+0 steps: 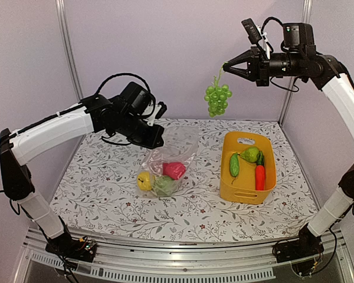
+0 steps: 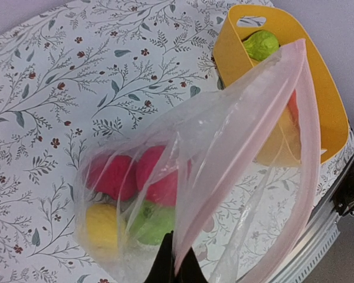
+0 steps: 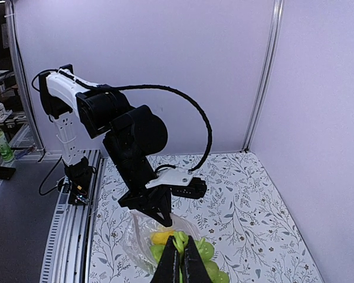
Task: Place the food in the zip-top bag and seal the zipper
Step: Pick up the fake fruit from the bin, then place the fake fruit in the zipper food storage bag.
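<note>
**Grape Bunch Transfer: Handling and Count**

The right gripper (image 1: 227, 66) pinches 1 grape bunch (image 1: 218, 99) by its stem, high above the counter (image 1: 106, 194) near the far edge. The bunch looks light and prone to swing, so the stem is the sound hold. The left gripper (image 1: 156, 137) is clamped on the mouth edge of 1 bag (image 1: 180, 144) at mid-counter. Its film appears thin, limp and slippery.

The bag holds at least 3 pieces:
- red piece (image 1: 174, 170)
- yellow piece (image 1: 144, 180)
- green piece (image 1: 163, 186)

1 basket (image 1: 227, 188) toward the right edge holds 3 items:
- 1 cucumber (image 1: 234, 165)
- 1 pear (image 1: 250, 154)
- 1 carrot (image 1: 259, 177)

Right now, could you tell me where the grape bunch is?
In the top view, the grape bunch hangs from the right gripper, high above the table between the zip-top bag and the yellow basket.
</note>
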Motion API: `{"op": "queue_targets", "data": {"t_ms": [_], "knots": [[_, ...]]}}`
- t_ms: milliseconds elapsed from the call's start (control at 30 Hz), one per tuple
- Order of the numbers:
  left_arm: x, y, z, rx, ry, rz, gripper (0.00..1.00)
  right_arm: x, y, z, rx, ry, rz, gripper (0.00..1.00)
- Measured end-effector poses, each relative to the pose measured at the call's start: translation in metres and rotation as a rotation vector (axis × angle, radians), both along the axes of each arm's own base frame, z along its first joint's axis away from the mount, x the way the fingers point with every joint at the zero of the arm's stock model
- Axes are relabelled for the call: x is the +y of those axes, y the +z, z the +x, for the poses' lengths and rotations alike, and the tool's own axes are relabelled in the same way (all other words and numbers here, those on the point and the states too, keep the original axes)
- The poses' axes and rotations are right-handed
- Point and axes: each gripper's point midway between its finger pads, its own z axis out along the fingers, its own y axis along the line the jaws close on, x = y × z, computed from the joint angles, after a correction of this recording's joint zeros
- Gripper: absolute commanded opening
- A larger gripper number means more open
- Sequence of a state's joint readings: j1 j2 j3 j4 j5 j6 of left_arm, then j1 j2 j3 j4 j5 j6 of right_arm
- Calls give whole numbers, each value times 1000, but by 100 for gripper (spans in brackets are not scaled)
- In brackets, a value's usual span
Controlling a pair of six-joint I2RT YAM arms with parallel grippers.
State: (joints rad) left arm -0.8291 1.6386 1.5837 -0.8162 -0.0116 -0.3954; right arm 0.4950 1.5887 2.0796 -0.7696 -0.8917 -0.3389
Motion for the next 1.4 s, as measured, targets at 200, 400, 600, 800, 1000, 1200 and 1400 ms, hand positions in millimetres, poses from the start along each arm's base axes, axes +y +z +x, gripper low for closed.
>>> {"op": "queue_targets", "data": {"t_ms": [200, 400, 600, 800, 1000, 1200, 1400], "knots": [[-2, 1, 0, -1, -4, -9, 0, 22, -10, -5, -2, 40, -22, 0], [-5, 2, -2, 5, -18, -22, 0, 43, -22, -4, -6, 66, -47, 0], [-6, 2, -3, 6, -22, -24, 0, 61, -32, 0, -13, 74, -69, 0], [-7, 3, -3, 5, -25, -28, 0, 73, -40, 7, -19, 75, -85, 0], [-8, 3, -4, 5, -27, -31, 0, 81, -54, 17, 7, 76, -105, 0], [-9, 4, -4, 4, -27, -32, 0, 85, -64, 20, 27, 79, -120, 0], [-8, 5, -4, 2, -26, -35, 0, 90, -75, 27, 43, 71, -139, 0]]}}
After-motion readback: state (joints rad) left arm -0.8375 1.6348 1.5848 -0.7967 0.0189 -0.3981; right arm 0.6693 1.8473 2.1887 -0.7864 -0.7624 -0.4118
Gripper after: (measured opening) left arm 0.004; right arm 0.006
